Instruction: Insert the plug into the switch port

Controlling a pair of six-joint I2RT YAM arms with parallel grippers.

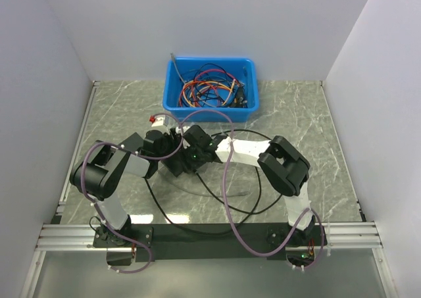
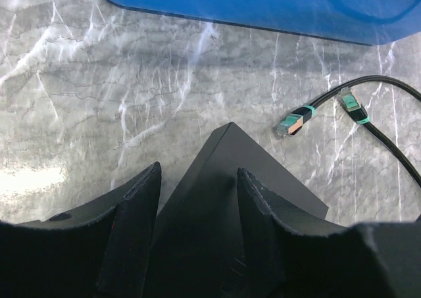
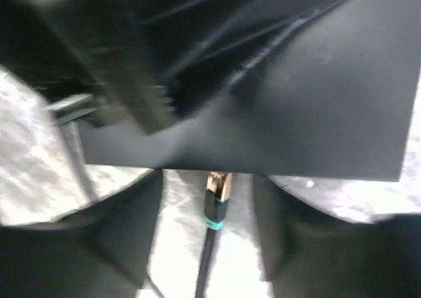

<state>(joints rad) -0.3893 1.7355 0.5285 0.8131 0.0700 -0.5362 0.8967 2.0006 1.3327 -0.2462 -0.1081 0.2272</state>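
The black switch [image 1: 179, 161] lies flat on the marble table, between both arms. In the left wrist view its corner [image 2: 276, 179] points away from me. My left gripper [image 2: 198, 168] stands over its top with jaws part shut, gripping its corner. My right gripper [image 3: 207, 176] is open. A clear plug with a teal band [image 3: 218, 187], on a black cable, lies on the table between its fingers, its tip at the switch's side edge [image 3: 263, 160]. Whether the tip is in a port is hidden. Both grippers meet at the switch in the top view.
A blue bin [image 1: 172, 100] full of tangled cables stands behind the switch, and its wall [image 2: 263, 2] shows close by. Two more teal-banded plugs [image 2: 290, 123] [image 2: 352, 105] lie right of the switch. Black cable loops [image 1: 250, 206] trail toward the arm bases. A small red item [image 1: 156, 120] sits on my left gripper.
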